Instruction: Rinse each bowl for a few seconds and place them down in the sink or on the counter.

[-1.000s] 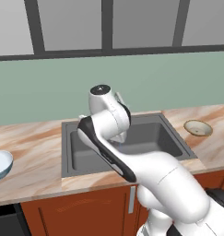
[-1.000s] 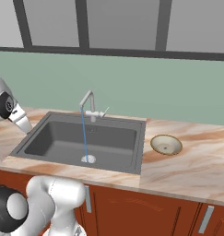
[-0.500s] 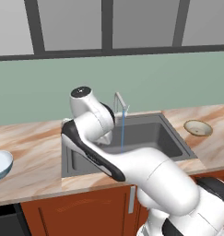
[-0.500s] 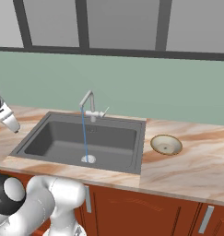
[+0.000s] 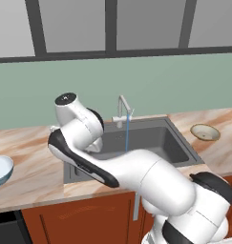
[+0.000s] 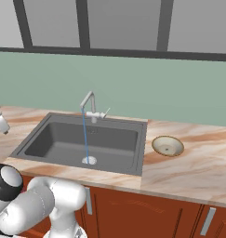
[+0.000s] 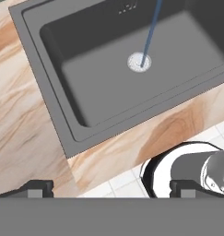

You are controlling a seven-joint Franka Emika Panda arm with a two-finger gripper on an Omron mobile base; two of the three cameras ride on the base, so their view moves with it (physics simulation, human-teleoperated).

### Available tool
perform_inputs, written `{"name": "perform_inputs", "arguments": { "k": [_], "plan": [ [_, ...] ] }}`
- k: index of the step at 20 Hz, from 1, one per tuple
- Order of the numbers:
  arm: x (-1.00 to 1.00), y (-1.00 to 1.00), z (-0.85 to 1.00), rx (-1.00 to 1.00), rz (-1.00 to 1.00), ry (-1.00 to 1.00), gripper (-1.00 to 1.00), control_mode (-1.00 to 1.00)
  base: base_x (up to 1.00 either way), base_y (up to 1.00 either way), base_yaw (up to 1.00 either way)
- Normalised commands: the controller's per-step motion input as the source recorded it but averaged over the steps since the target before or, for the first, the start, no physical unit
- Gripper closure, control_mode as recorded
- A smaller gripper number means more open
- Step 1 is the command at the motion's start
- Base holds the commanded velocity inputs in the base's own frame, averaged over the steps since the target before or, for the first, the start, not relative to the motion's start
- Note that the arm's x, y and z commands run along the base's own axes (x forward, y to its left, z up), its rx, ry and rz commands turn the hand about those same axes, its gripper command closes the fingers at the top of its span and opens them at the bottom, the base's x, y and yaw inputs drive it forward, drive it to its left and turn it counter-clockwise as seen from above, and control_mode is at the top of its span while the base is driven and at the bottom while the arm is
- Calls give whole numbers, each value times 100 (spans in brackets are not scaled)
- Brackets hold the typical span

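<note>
1. The sink (image 6: 63, 139) is set into the counter (image 6: 189, 169), with the slim silver tap (image 6: 89, 104) at the middle of its back rim.
2. A thin blue stream of water (image 6: 85, 137) falls from the spout straight onto the round silver drain (image 6: 89, 160) — the hand view shows the same stream meeting the drain (image 7: 139, 61) in the dark basin.
3. The beige-tan bowl (image 6: 167, 146) sits upright on the counter just beside the sink's right rim; in the left base view it lies near the counter's right end (image 5: 205, 132).
4. The pale blue-white bowl (image 5: 0, 169) rests on the counter well apart from the sink, at the far left end, cut by the picture's edge.
5. The gripper (image 7: 111, 188) hangs above the counter at the sink's left front corner — its two dark fingertips (image 7: 37, 186) stand far apart at the bottom of the hand view, with nothing between them, so the hand is wide open and empty.
6. In the left base view the white arm (image 5: 84, 138) bends across the left half of the sink, hiding that part of the basin.
</note>
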Motion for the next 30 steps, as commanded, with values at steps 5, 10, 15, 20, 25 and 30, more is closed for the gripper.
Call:
{"name": "perform_inputs", "arguments": {
  "k": [5,10,15,20,25,30],
  "plan": [
    [-1,37,0,1,4,0,-100,-100,0,0,0],
    [0,36,-3,2,3,0,-100,-100,0,0,0],
    [0,32,-1,3,2,-1,-100,-100,0,0,0],
    [0,29,0,5,3,-1,-100,-100,0,0,0],
    [0,23,0,9,4,0,-100,-100,0,0,0],
    [0,17,-1,11,5,0,-100,-100,0,0,0]
  ]
}}
